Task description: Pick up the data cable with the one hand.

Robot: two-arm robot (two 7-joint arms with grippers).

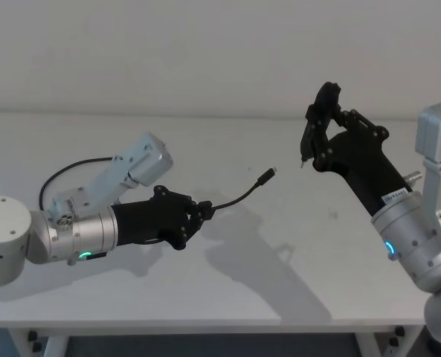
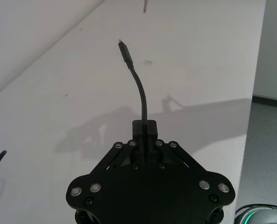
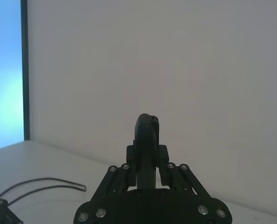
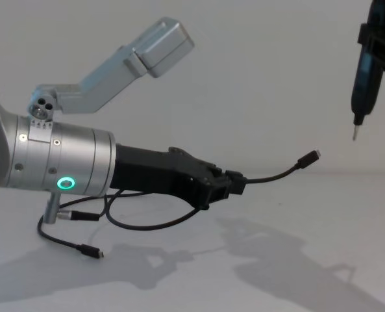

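The left gripper [image 1: 204,211] has its jaws shut narrow on the cable [image 1: 239,199], whose short free end reaches out along the jaws' axis above the desk [image 1: 279,268] toward the right gripper [image 1: 320,111], which is raised well apart, closed on a tool [image 1: 306,140].

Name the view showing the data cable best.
Chest view: the data cable shows side-on, pinched in the left gripper, one plug out front, the rest drooping to the other plug. Head view: front end and a loop behind the arm; left wrist, front end; right wrist, a loop. Right gripper holds a tool aloft.
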